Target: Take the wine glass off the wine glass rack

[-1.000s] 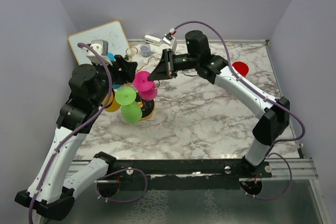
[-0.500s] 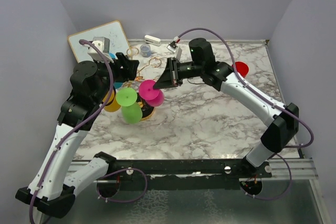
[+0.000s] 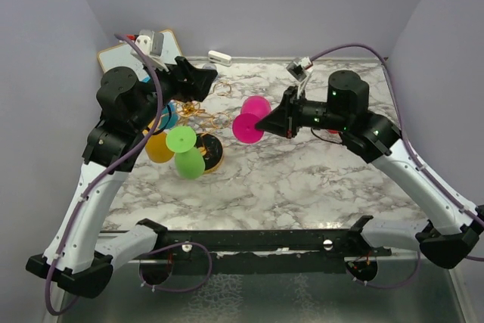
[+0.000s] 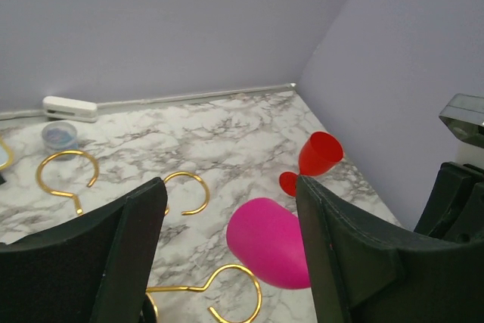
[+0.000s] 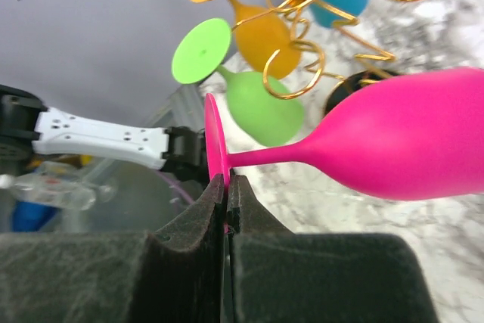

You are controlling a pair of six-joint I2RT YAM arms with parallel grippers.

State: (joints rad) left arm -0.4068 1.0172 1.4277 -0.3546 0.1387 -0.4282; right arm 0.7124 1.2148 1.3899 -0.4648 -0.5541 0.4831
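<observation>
The gold wire wine glass rack (image 3: 195, 113) stands on its round black base (image 3: 211, 153) at the left. It still carries green (image 3: 181, 139), orange (image 3: 158, 148) and blue glasses. My right gripper (image 3: 274, 120) is shut on the foot of a pink wine glass (image 3: 248, 119) and holds it sideways in the air, clear of the rack to its right. In the right wrist view the fingers (image 5: 215, 209) pinch the pink foot disc, with the bowl (image 5: 408, 145) to the right. My left gripper (image 3: 194, 76) is open and empty above the rack's far side; its wrist view shows the pink bowl (image 4: 268, 243).
A red wine glass (image 4: 318, 155) stands on the marble table near the right wall. A whiteboard (image 3: 113, 57) leans at the back left. A white object (image 3: 219, 57) and a small blue cup (image 4: 59, 135) sit along the back wall.
My right gripper has drawn the pink glass rightward off the rack and into the air. My left gripper has lifted up and back over the rack.
</observation>
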